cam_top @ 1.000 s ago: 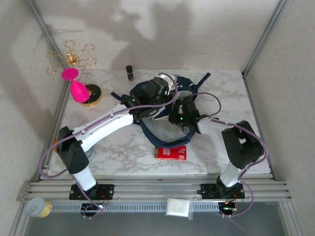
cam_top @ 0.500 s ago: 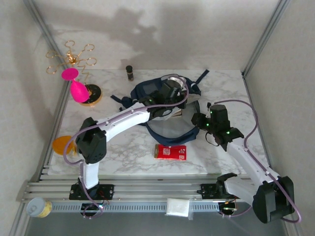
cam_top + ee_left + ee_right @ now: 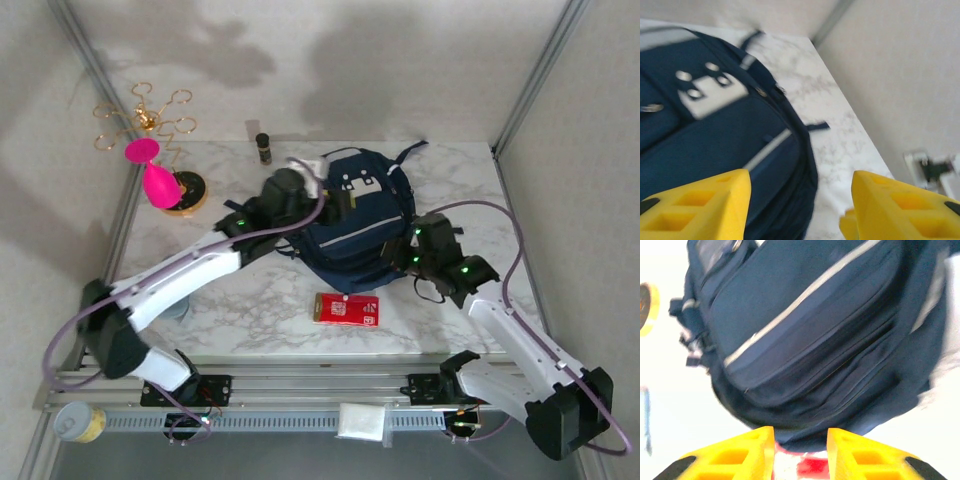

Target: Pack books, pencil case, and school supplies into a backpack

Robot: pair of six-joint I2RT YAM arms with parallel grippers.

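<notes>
Marble counter (image 3: 250, 300) carries the backpack (image 3: 360, 235), soft and floppy, below my wide-open, empty left fingers (image 3: 335, 198); my right fingers (image 3: 405, 255), barely parted, hold nothing. I'd pinch its zip edge.

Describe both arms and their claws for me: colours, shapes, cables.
The left arm and right arm have white tubular links, black joint housings with small green lights, and a purple cable looping along each. The left claw and right claw carry chunky yellow fingers with hollow ribbed cells.
</notes>
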